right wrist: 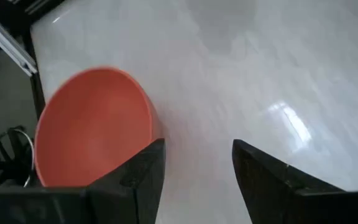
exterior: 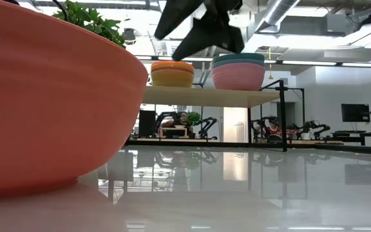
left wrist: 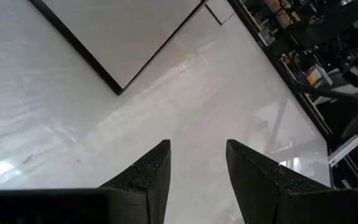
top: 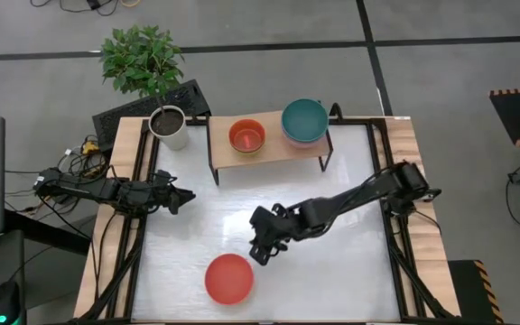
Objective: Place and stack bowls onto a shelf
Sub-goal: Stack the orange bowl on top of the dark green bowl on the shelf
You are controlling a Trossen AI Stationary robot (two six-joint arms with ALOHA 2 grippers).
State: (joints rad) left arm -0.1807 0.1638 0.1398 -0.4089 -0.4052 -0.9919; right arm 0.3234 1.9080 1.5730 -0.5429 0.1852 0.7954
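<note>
A large red bowl (top: pixel 229 278) sits upright on its base on the white table near the near edge; it also shows in the low view (exterior: pixel 44 103) and the right wrist view (right wrist: pixel 92 130). My right gripper (top: pixel 262 255) (right wrist: pixel 197 144) hangs open above the table just beyond the bowl and touches nothing. The wooden shelf (top: pixel 283 151) (exterior: pixel 237 96) stands at the far edge. It carries a small red bowl stacked on a yellow one (top: pixel 247 135) (exterior: pixel 172 74) and a teal-topped stack over pink (top: pixel 304 122) (exterior: pixel 238 71). My left gripper (top: pixel 186 196) (left wrist: pixel 197 146) waits open at the left edge.
A white plant pot (top: pixel 169 127) with soil stands left of the shelf at the table's far left corner, with a leafy plant (top: pixel 141 59) behind it. Wooden side rails and black frame bars (top: pixel 135 217) line the table's left and right edges. Bare white tabletop (top: pixel 341 271) spreads right of the red bowl.
</note>
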